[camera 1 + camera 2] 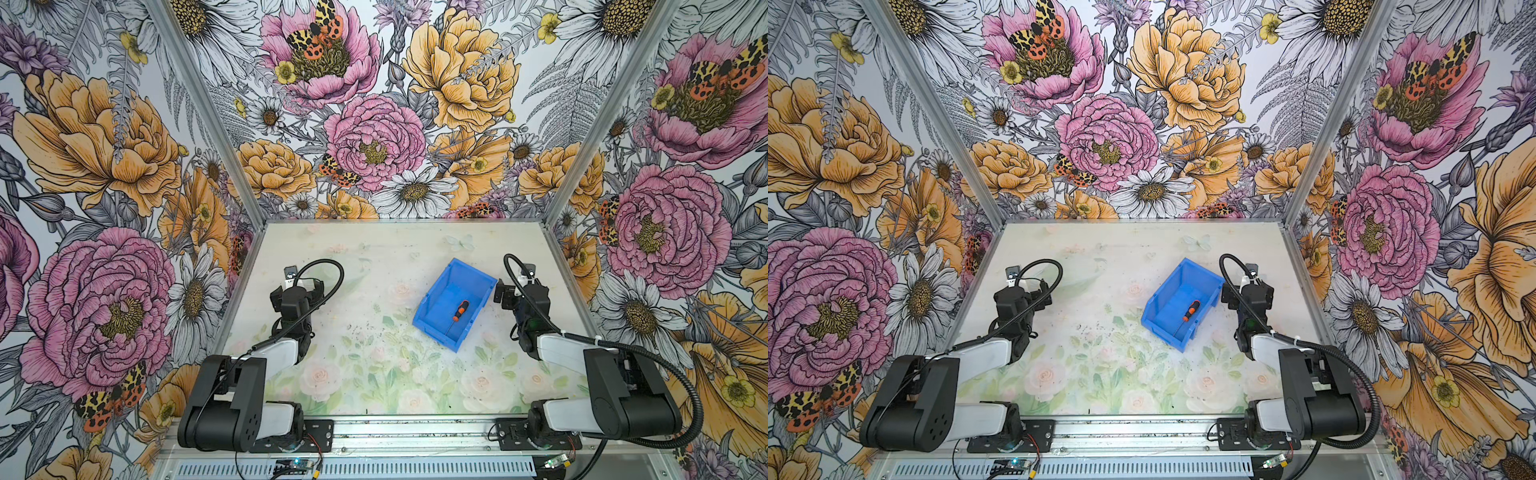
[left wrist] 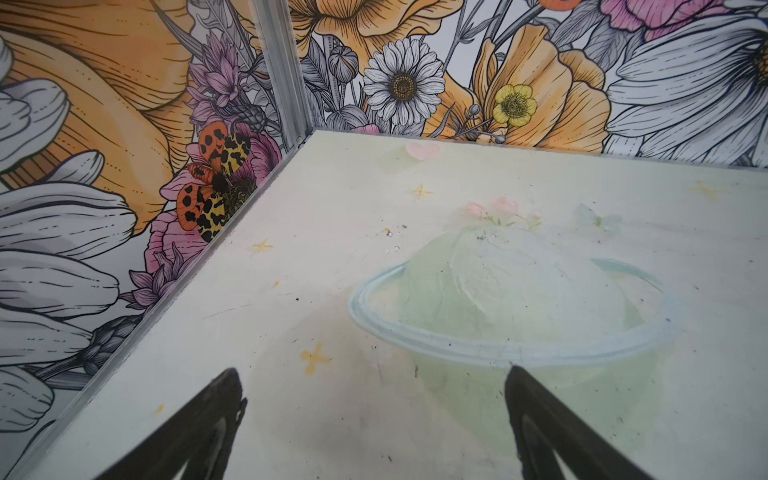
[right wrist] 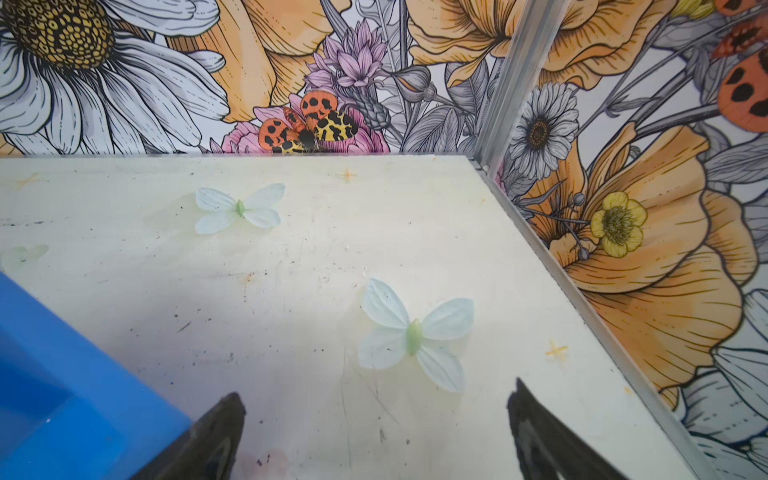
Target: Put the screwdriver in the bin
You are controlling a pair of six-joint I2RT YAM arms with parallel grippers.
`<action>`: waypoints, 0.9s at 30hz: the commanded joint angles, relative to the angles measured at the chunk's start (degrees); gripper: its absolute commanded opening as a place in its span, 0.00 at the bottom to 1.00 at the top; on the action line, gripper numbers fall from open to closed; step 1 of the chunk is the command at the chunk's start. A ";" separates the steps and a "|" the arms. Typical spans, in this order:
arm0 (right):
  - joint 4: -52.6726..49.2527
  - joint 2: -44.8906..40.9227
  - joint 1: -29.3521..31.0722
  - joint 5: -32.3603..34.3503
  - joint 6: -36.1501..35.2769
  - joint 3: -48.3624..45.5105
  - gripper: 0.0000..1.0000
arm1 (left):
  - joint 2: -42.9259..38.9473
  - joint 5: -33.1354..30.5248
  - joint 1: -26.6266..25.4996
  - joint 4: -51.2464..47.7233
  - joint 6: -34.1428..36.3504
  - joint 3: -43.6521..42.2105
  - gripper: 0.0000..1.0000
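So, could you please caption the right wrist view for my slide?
Open right gripper beside the blue bin on the butterfly-printed table.

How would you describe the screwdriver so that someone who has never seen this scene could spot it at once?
On the pale flower-printed table, find the bright blue bin right of the middle. The screwdriver lies inside it, on its floor. It is the only thing there: small and slim, with an orange-and-black handle and a thin silver shaft.
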 commanded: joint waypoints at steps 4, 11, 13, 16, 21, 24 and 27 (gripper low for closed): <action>9.25 6.26 -1.13 0.75 0.24 0.93 0.99 | 3.21 6.82 2.49 6.72 1.75 2.04 0.99; 11.59 7.68 -2.45 -1.56 0.75 0.23 0.99 | 8.49 9.58 4.55 13.14 0.35 1.25 0.99; 11.52 7.70 -2.47 -1.63 0.78 0.21 1.00 | 9.07 10.56 4.55 14.01 0.67 0.95 0.99; 11.33 7.72 -2.44 -1.68 0.85 0.37 1.00 | 9.87 11.84 4.71 15.63 0.84 0.42 0.99; 11.14 7.85 -2.55 -1.80 0.86 0.44 1.00 | 10.41 12.61 4.97 17.49 0.84 -0.23 0.99; 11.09 7.81 -2.59 -1.84 0.86 0.45 1.00 | 10.81 13.08 5.19 18.62 0.84 -0.51 0.99; 11.09 7.84 -2.57 -1.86 0.83 0.48 0.99 | 11.03 13.09 5.18 19.18 0.79 -0.59 0.99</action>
